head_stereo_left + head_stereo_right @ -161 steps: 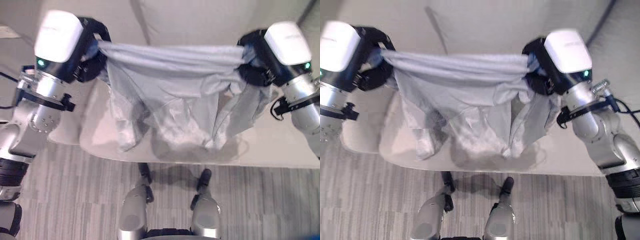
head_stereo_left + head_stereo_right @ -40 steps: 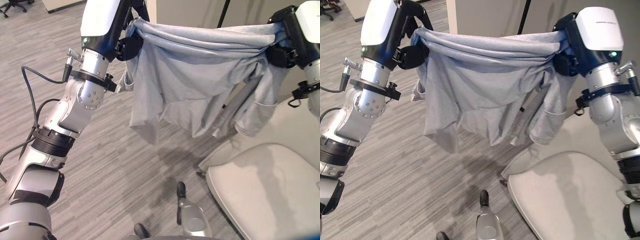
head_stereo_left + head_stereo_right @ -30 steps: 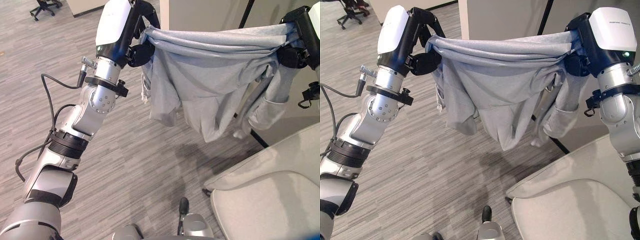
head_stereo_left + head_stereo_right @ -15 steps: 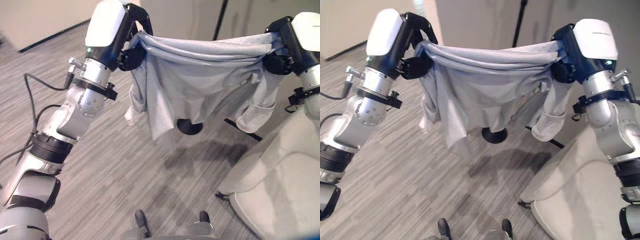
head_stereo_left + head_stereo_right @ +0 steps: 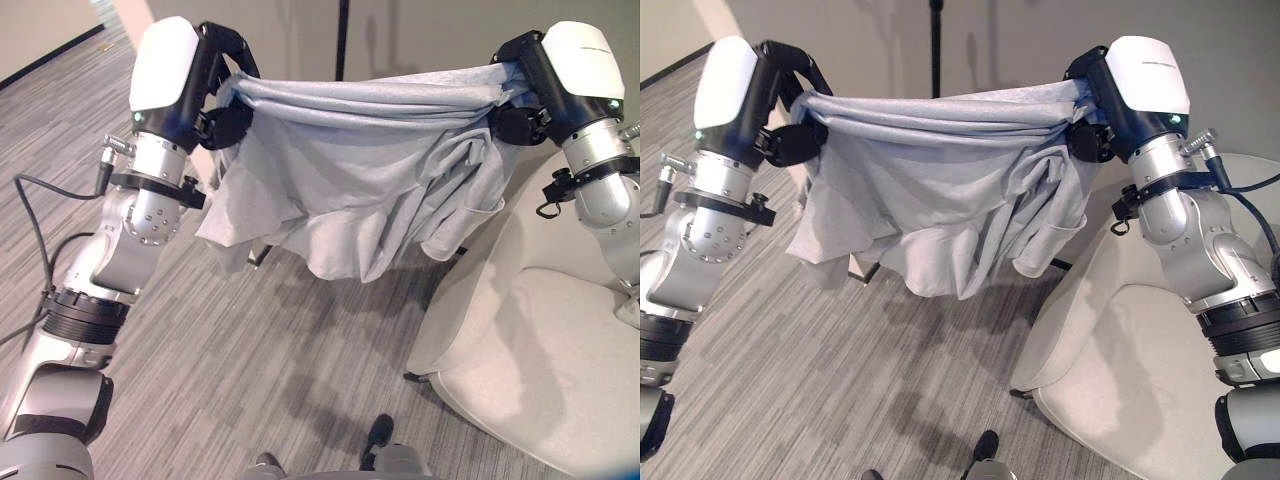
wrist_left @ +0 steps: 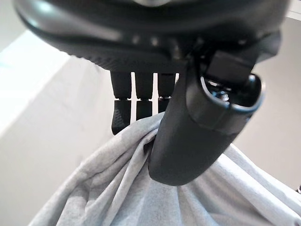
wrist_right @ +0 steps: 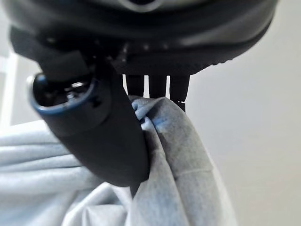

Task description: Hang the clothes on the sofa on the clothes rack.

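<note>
A light grey garment [image 5: 370, 190] hangs stretched in the air between my two hands, its lower part drooping in folds. My left hand [image 5: 225, 110] is shut on the garment's left end; in the left wrist view the thumb [image 6: 197, 127] presses the cloth [image 6: 155, 197] against the fingers. My right hand [image 5: 520, 100] is shut on the right end, and the right wrist view shows its thumb [image 7: 103, 136] pinching the cloth [image 7: 178, 160]. A black upright pole [image 5: 936, 45] of the clothes rack stands behind the garment, against the wall.
The pale sofa [image 5: 540, 340] lies at the lower right, its seat edge near the garment's right side. Grey striped carpet [image 5: 250, 360] spreads below and to the left. A plain wall [image 5: 990, 40] closes the space behind the pole.
The camera has swung round: the sofa now lies at the lower right and the pole stands behind the garment's middle. Both hands still hold the garment stretched.
</note>
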Controlling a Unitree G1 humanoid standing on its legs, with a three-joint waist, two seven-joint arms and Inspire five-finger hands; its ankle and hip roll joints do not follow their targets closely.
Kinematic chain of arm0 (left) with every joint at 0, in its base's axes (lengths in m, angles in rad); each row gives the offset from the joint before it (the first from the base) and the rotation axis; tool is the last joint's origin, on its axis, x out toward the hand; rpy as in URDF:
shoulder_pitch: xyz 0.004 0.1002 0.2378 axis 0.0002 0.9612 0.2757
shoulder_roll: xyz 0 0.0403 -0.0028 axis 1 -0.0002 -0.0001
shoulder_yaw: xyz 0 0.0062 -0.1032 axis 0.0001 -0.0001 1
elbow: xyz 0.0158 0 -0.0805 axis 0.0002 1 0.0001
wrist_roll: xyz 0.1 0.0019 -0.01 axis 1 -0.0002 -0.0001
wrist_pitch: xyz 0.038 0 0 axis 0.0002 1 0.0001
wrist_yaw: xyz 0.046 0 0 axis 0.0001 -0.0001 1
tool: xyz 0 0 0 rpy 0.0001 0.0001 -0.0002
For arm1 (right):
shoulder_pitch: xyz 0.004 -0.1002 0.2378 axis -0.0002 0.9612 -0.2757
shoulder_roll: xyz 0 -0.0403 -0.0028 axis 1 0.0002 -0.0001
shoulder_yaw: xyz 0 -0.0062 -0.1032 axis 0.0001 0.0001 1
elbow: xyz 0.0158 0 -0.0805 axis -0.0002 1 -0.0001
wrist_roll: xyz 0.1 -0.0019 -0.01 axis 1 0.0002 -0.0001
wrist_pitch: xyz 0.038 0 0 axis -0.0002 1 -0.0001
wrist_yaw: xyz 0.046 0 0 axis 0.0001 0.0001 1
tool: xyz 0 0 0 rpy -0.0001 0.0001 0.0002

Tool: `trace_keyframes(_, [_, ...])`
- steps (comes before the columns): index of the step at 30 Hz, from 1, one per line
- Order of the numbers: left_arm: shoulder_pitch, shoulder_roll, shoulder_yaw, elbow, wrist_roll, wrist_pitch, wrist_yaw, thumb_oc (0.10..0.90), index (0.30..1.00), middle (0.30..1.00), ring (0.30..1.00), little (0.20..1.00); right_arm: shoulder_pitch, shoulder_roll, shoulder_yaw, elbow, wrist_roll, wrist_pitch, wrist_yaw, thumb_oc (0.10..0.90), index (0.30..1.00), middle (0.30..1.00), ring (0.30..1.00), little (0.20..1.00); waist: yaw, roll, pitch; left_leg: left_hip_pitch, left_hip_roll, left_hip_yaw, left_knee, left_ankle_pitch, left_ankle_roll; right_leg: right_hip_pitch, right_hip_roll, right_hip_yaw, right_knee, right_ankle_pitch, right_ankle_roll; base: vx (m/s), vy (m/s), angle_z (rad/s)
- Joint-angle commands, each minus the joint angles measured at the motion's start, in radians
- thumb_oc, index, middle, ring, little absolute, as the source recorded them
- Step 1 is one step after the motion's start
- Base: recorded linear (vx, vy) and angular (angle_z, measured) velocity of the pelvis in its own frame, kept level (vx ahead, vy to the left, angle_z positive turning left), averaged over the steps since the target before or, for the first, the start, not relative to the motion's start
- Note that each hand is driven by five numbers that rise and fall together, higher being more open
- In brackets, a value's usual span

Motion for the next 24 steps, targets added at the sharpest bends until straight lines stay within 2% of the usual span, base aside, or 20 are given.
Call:
trace_keyframes(1, [-0.113, 0.051, 0.094, -0.048, -0.028, -0.034, 0.077, 0.4, 0.3, 0.3, 0.3, 0.3, -0.157, -0.047, -0.099, 0.011, 0.05, 0.0, -0.07, 0.4, 0.3, 0.3, 0.3, 0.3, 0.049, -0.022, -0.072, -0.032, -0.016, -0.197, -0.035, -0.068, -0.071, 0.056, 0.038, 0.069, 0.007, -0.224, 0.085, 0.08, -0.012, -0.5])
trace_keyframes(2, [-0.118, 0.049, 0.088, -0.041, -0.039, -0.035, 0.082, 0.4, 0.3, 0.3, 0.3, 0.3, -0.163, -0.049, -0.09, 0.017, 0.062, -0.001, -0.066, 0.4, 0.3, 0.3, 0.3, 0.3, 0.055, -0.021, -0.077, -0.041, -0.021, -0.293, -0.078, -0.097, -0.062, 0.053, 0.039, 0.095, 0.007, -0.23, 0.094, 0.08, 0.04, -0.34])
trace_keyframes(3, [-0.119, 0.048, 0.087, -0.04, -0.039, -0.035, 0.082, 0.4, 0.3, 0.3, 0.3, 0.3, -0.164, -0.051, -0.089, 0.018, 0.063, -0.001, -0.066, 0.4, 0.3, 0.3, 0.3, 0.3, 0.053, -0.021, -0.078, -0.042, -0.022, -0.296, -0.08, -0.096, -0.061, 0.053, 0.038, 0.093, 0.007, -0.23, 0.095, 0.05, 0.082, -0.48])
trace_keyframes(4, [-0.127, 0.05, 0.085, -0.04, -0.042, -0.038, 0.088, 0.4, 0.3, 0.3, 0.3, 0.3, -0.166, -0.055, -0.086, 0.018, 0.063, 0.0, -0.069, 0.4, 0.3, 0.3, 0.3, 0.3, 0.053, -0.023, -0.077, -0.054, -0.028, -0.315, -0.104, -0.073, -0.056, 0.045, 0.03, 0.087, 0.007, -0.211, 0.093, 0.05, 0.123, -0.56])
trace_keyframes(5, [-0.135, 0.045, 0.078, -0.033, -0.046, -0.039, 0.093, 0.4, 0.3, 0.3, 0.3, 0.3, -0.158, -0.057, -0.087, 0.017, 0.071, 0.001, -0.069, 0.4, 0.3, 0.3, 0.3, 0.3, 0.043, -0.014, -0.083, -0.048, -0.033, -0.338, -0.132, -0.066, -0.053, 0.043, 0.026, 0.104, 0.007, -0.212, 0.095, 0.07, 0.169, -0.44])
trace_keyframes(7, [-0.166, 0.025, 0.061, -0.029, -0.046, -0.034, 0.087, 0.4, 0.3, 0.3, 0.3, 0.3, -0.144, -0.058, -0.103, 0.014, 0.06, 0.006, -0.072, 0.4, 0.3, 0.3, 0.3, 0.3, 0.027, 0.001, -0.093, -0.02, -0.05, -0.298, -0.197, -0.055, -0.037, 0.039, 0.011, 0.103, 0.007, -0.197, 0.112, 0.12, 0.237, -0.04])
trace_keyframes(8, [-0.167, 0.025, 0.06, -0.029, -0.046, -0.034, 0.087, 0.4, 0.3, 0.3, 0.3, 0.3, -0.141, -0.058, -0.106, 0.013, 0.059, 0.006, -0.072, 0.4, 0.3, 0.3, 0.3, 0.3, 0.031, 0.001, -0.092, -0.018, -0.051, -0.294, -0.197, -0.056, -0.036, 0.039, 0.01, 0.107, 0.007, -0.196, 0.113, 0.08, 0.309, 0.09])
trace_keyframes(10, [-0.169, 0.025, 0.048, -0.032, -0.036, -0.036, 0.075, 0.4, 0.3, 0.3, 0.3, 0.3, -0.123, -0.037, -0.1, 0.003, 0.021, 0.017, -0.062, 0.4, 0.3, 0.3, 0.3, 0.3, 0.027, 0.012, -0.091, 0.005, -0.1, -0.251, -0.202, -0.089, -0.002, 0.021, -0.032, 0.15, 0.007, -0.141, 0.143, 0.04, 0.389, -0.18])
trace_keyframes(12, [-0.166, 0.026, 0.048, -0.034, -0.033, -0.036, 0.074, 0.4, 0.3, 0.3, 0.3, 0.3, -0.119, -0.033, -0.097, 0.0, 0.011, 0.02, -0.058, 0.4, 0.3, 0.3, 0.3, 0.3, 0.029, 0.012, -0.089, 0.012, -0.109, -0.241, -0.202, -0.097, 0.006, 0.018, -0.042, 0.162, 0.007, -0.127, 0.151, 0.0, 0.272, -0.39])
trace_keyframes(13, [-0.156, 0.026, 0.056, -0.039, -0.031, -0.033, 0.07, 0.4, 0.3, 0.3, 0.3, 0.3, -0.105, -0.032, -0.096, -0.004, -0.01, 0.026, -0.049, 0.4, 0.3, 0.3, 0.3, 0.3, 0.03, 0.015, -0.083, 0.015, -0.126, -0.237, -0.202, -0.109, 0.022, 0.014, -0.063, 0.176, 0.014, -0.105, 0.165, -0.01, 0.237, -0.45])
trace_keyframes(15, [-0.151, 0.024, 0.057, -0.041, -0.03, -0.035, 0.067, 0.4, 0.3, 0.3, 0.3, 0.3, -0.09, -0.033, -0.104, -0.003, -0.013, 0.026, -0.045, 0.4, 0.3, 0.3, 0.3, 0.3, 0.027, 0.017, -0.078, 0.018, -0.132, -0.24, -0.202, -0.116, 0.027, 0.007, -0.077, 0.194, 0.043, -0.105, 0.166, -0.03, 0.166, -0.41])
trace_keyframes(16, [-0.154, 0.016, 0.048, -0.04, -0.028, -0.038, 0.069, 0.4, 0.3, 0.3, 0.3, 0.3, -0.057, -0.036, -0.125, -0.009, -0.011, 0.028, -0.045, 0.4, 0.3, 0.3, 0.3, 0.3, 0.006, 0.016, -0.066, 0.012, -0.14, -0.26, -0.202, -0.11, 0.038, -0.03, -0.076, 0.271, 0.131, -0.099, 0.163, -0.05, 0.171, -0.18])
trace_keyframes(17, [-0.175, 0.013, 0.021, -0.021, -0.043, -0.038, 0.078, 0.4, 0.3, 0.3, 0.3, 0.3, -0.023, -0.051, -0.147, -0.018, -0.008, 0.027, -0.05, 0.4, 0.3, 0.3, 0.3, 0.3, -0.024, 0.019, -0.052, 0.006, -0.139, -0.284, -0.202, -0.115, 0.048, -0.083, -0.04, 0.408, 0.223, -0.135, 0.167, -0.07, 0.104, 0.19])
trace_keyframes(18, [-0.189, 0.015, 0.012, -0.01, -0.044, -0.036, 0.081, 0.4, 0.3, 0.3, 0.3, 0.3, -0.021, -0.054, -0.149, -0.016, -0.006, 0.026, -0.052, 0.4, 0.3, 0.3, 0.3, 0.3, -0.024, 0.016, -0.053, 0.0, -0.134, -0.278, -0.202, -0.108, 0.047, -0.09, -0.034, 0.422, 0.229, -0.14, 0.163, -0.03, 0.041, 0.42])
trace_keyframes(20, [-0.194, 0.015, 0.009, -0.007, -0.045, -0.037, 0.082, 0.4, 0.3, 0.3, 0.3, 0.3, -0.021, -0.054, -0.151, -0.014, -0.005, 0.025, -0.053, 0.4, 0.3, 0.3, 0.3, 0.3, -0.022, 0.015, -0.054, -0.002, -0.133, -0.278, -0.202, -0.108, 0.046, -0.094, -0.033, 0.423, 0.232, -0.142, 0.162, -0.02, -0.045, 0.49])
trace_keyframes(21, [-0.183, 0.016, 0.007, -0.004, -0.039, -0.036, 0.08, 0.4, 0.3, 0.3, 0.3, 0.3, -0.005, -0.072, -0.171, -0.016, -0.005, 0.021, -0.057, 0.4, 0.3, 0.3, 0.3, 0.3, -0.018, 0.005, -0.059, -0.008, -0.131, -0.283, -0.202, -0.098, 0.041, -0.082, -0.018, 0.387, 0.171, -0.171, 0.141, -0.02, -0.072, 0.17])
trace_keyframes(24, [-0.171, 0.019, 0.017, -0.003, -0.037, -0.036, 0.075, 0.4, 0.3, 0.3, 0.3, 0.3, -0.003, -0.07, -0.184, -0.014, 0.001, 0.017, -0.061, 0.4, 0.3, 0.3, 0.3, 0.3, -0.009, -0.007, -0.074, -0.013, -0.129, -0.285, -0.202, -0.093, 0.03, -0.031, -0.009, 0.334, 0.083, -0.162, 0.138, 0.0, -0.121, 0.03])
